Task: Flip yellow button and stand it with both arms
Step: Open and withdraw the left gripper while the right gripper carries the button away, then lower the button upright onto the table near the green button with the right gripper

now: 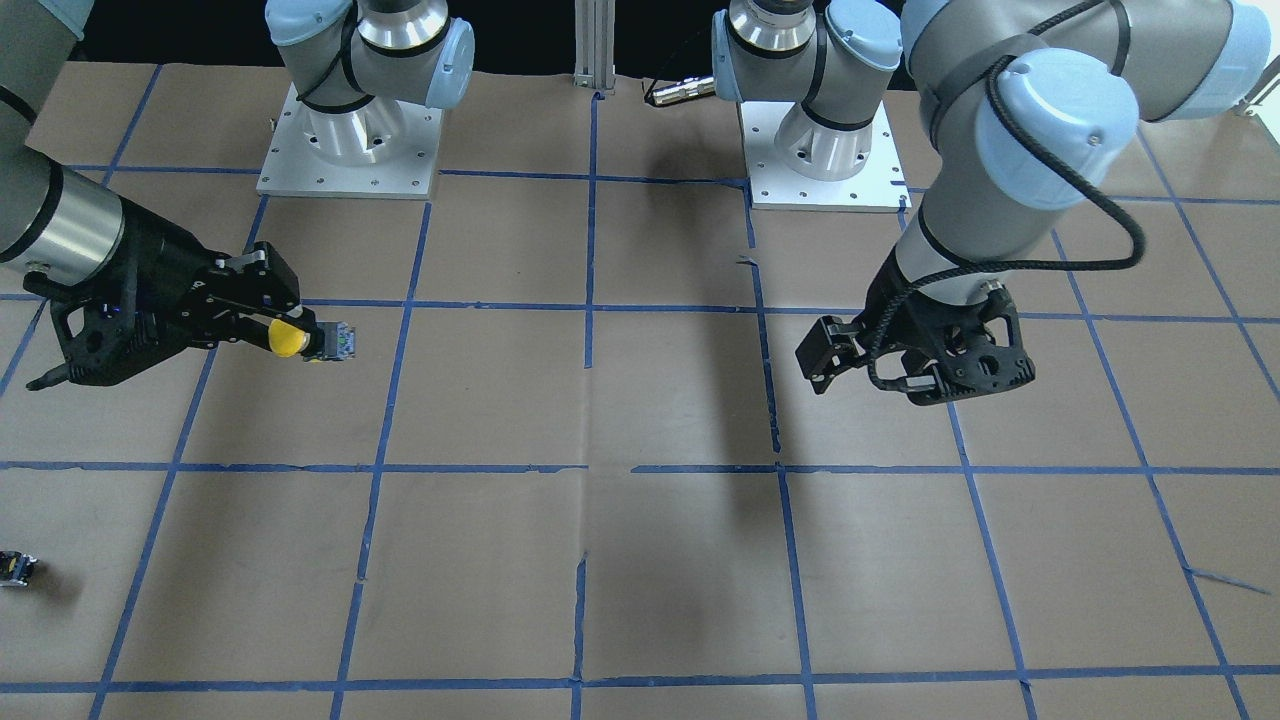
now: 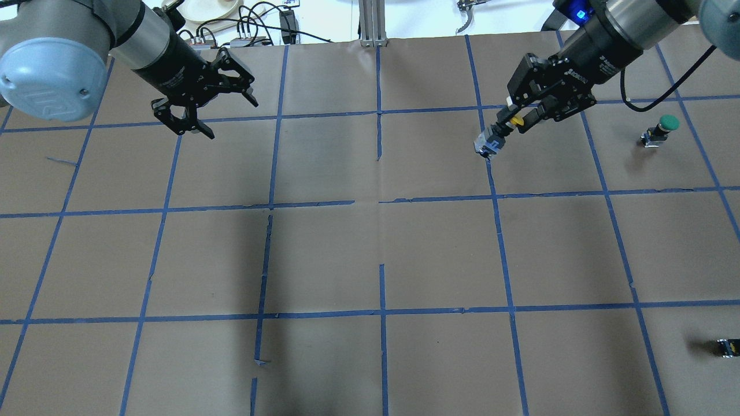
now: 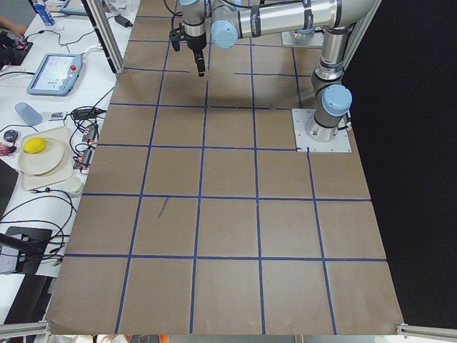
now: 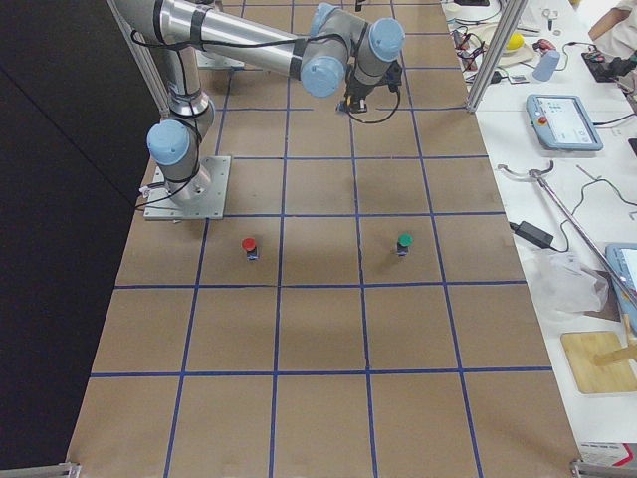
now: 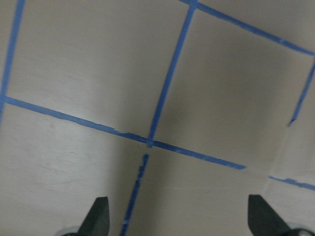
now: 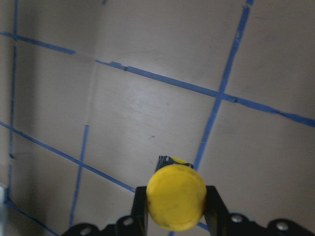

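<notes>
My right gripper point(image 2: 511, 122) is shut on the yellow button point(image 2: 516, 121) and holds it off the table. The button lies sideways, its yellow cap point(image 1: 288, 338) between the fingers and its grey-black block body point(image 1: 340, 340) pointing out past the fingertips. In the right wrist view the cap point(image 6: 176, 196) fills the gap between both fingers point(image 6: 215, 206). My left gripper point(image 2: 231, 118) is open and empty, far across the table from the button. In the left wrist view its fingertips point(image 5: 98, 216) stand wide apart over bare paper.
A green-capped button point(image 2: 663, 128) stands on the table on the robot's right. A red-capped button point(image 4: 249, 245) stands near the right arm's base. Brown paper with blue tape lines point(image 2: 378, 205) covers the table.
</notes>
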